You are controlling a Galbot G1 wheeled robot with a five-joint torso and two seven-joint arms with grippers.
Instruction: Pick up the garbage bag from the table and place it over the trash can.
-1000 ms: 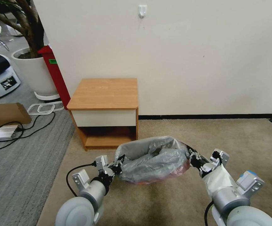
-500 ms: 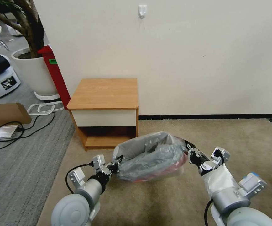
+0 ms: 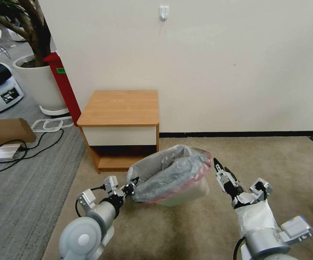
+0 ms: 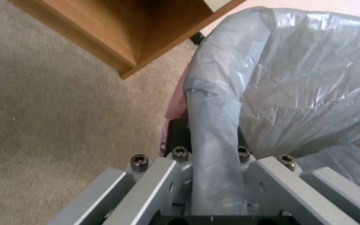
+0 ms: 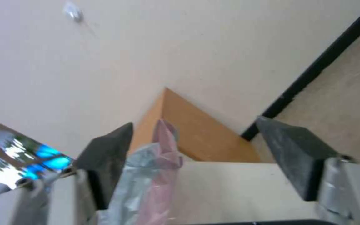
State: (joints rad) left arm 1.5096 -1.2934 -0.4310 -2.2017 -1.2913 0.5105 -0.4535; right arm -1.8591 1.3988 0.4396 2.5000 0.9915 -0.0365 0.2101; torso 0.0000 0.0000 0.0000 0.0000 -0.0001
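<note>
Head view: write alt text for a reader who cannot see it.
A grey garbage bag is draped over a beige trash can on the carpet, in front of a small wooden table. The left gripper pinches the bag's edge, and the right gripper hangs open beside its other side.

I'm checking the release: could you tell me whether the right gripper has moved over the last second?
Yes. The right gripper has let go of the bag and drawn back, open, away from the table.

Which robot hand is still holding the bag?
The left gripper, shut on the bag by the table. The right gripper has let go; its fingers are spread apart.
</note>
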